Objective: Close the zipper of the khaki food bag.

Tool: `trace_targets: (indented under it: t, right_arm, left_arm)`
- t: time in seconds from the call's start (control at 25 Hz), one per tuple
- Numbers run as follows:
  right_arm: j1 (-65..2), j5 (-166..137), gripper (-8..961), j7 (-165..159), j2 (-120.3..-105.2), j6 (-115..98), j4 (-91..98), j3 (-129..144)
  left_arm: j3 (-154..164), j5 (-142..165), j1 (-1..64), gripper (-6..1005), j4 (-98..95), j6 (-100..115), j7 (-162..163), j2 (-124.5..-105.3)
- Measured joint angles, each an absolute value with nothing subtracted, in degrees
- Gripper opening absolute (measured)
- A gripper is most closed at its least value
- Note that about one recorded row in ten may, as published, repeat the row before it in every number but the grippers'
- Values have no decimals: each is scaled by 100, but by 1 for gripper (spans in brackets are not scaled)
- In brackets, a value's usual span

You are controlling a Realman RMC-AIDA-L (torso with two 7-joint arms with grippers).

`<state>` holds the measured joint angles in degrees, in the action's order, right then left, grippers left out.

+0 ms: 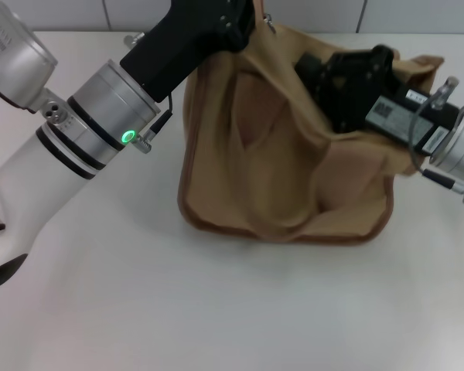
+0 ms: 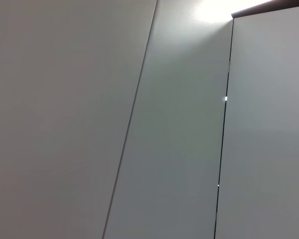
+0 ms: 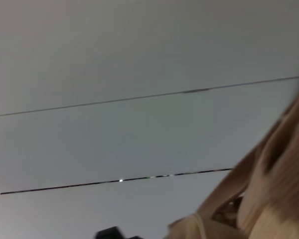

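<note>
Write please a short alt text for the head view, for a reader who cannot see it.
A khaki bag sits slumped on a white table with both robot arms at its top. The left gripper reaches the bag's upper left edge, and the right gripper presses into the cloth at the upper right.

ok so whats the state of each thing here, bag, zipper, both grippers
bag: upright on the table, cloth slumped and creased, top edge lifted
zipper: only its metal pull shows, by the left gripper, so open or closed can't be told
left gripper: at the bag's top left corner, fingers hidden
right gripper: pressed against the bag's top right, fingers buried in cloth
</note>
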<state>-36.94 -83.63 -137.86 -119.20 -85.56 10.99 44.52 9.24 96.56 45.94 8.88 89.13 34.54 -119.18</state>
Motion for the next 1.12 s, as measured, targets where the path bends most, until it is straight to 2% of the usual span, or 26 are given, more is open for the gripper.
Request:
trace_targets:
  t: [0.92, 1.12]
  right_arm:
    - [-3904, -7997, 180, -13450, -11915, -8877, 1248, 4595]
    - [-3867, -8000, 185, -12763, -11921, -9081, 1425, 4575]
  left_arm:
    - [923, 9652, 4715, 17, 941, 8782, 3463, -11918]
    - [895, 9633, 4721, 16, 935, 8778, 3463, -11918]
